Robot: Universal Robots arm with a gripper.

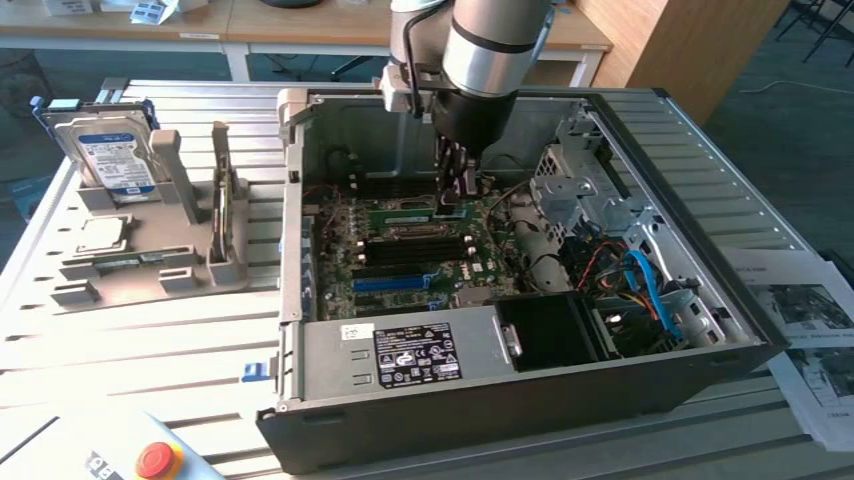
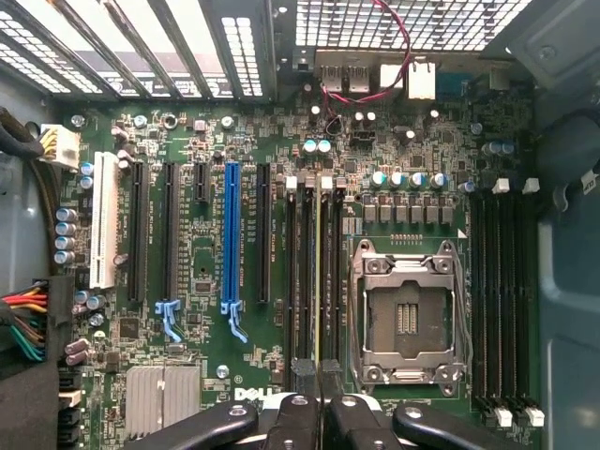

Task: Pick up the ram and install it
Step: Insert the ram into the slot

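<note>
Jaws: I read them closed, apparently pinching the ram (image 2: 319, 281) | Ram: straight beneath the jaws, edge-on, inside the case | Axis: parallel to the black memory slots (image 2: 298, 272) beside the processor socket (image 2: 405, 314)

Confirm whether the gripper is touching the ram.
Touching. The wrist view shows the gripper shut on the ram, whose thin edge is clamped between the jaws.
</note>
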